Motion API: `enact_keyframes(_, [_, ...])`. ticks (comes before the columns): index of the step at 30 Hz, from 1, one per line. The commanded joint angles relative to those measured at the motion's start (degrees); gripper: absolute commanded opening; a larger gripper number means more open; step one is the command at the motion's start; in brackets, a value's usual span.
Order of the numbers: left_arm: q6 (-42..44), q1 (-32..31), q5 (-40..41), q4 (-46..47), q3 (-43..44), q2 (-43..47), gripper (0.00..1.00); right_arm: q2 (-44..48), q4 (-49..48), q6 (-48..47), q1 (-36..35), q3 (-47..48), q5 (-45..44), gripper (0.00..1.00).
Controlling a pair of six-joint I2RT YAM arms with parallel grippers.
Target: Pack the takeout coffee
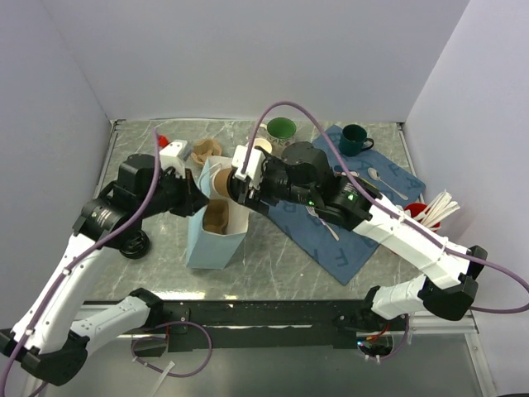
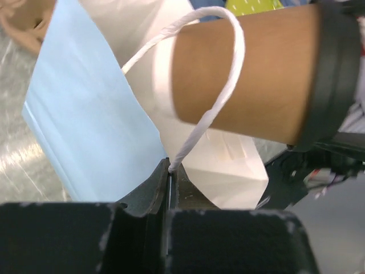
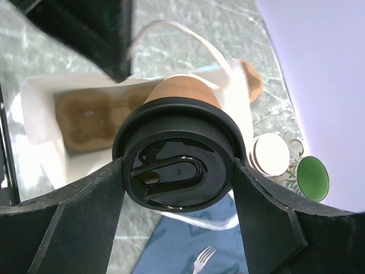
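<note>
The takeout coffee (image 1: 221, 184), a brown paper cup with a black lid (image 3: 177, 165), lies on its side in the air over the mouth of a light blue paper bag (image 1: 207, 248). My right gripper (image 3: 178, 165) is shut on it, one finger on each side of the lid. The cup's brown wall (image 2: 245, 74) fills the top of the left wrist view. My left gripper (image 2: 170, 171) is shut on the bag's white string handle (image 2: 222, 97) and holds that side of the bag up. A brown pulp cup carrier (image 3: 91, 120) lies inside the bag.
A blue cloth (image 1: 355, 240) to the right carries a fork (image 1: 322, 222) and a spoon (image 1: 382, 180). Two green mugs (image 1: 281, 128) (image 1: 354, 139) and stacked paper cups (image 3: 271, 154) stand at the back. A red holder with white utensils (image 1: 430, 211) sits at the far right.
</note>
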State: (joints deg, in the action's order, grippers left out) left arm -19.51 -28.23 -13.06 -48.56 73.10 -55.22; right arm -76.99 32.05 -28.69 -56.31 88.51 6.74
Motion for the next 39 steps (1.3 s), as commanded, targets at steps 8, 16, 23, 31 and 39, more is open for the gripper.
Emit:
enact_keyframes(8, [-17.67,-0.25,12.88,-4.34,1.86,3.02,0.51,0.61,-5.86,6.45,0.24,5.53,-4.11,0.45])
enact_keyframes(16, [-2.22,-0.25,23.42,-8.66,15.66,-0.85,0.65,2.02,-6.48,7.59,0.24,7.64,-2.53,0.45])
enact_keyframes(23, [17.90,-0.16,26.59,-2.17,22.78,-8.74,0.69,6.14,-8.85,8.82,0.24,5.63,-1.91,0.45])
enact_keyframes(31, [31.63,1.42,18.60,0.13,23.76,-18.25,0.68,14.49,-12.10,10.75,0.24,-4.55,-1.03,0.45])
enact_keyframes(39, [43.05,5.89,11.50,-2.95,20.68,-18.26,0.66,24.51,-10.35,15.32,0.15,-10.37,-2.18,0.45])
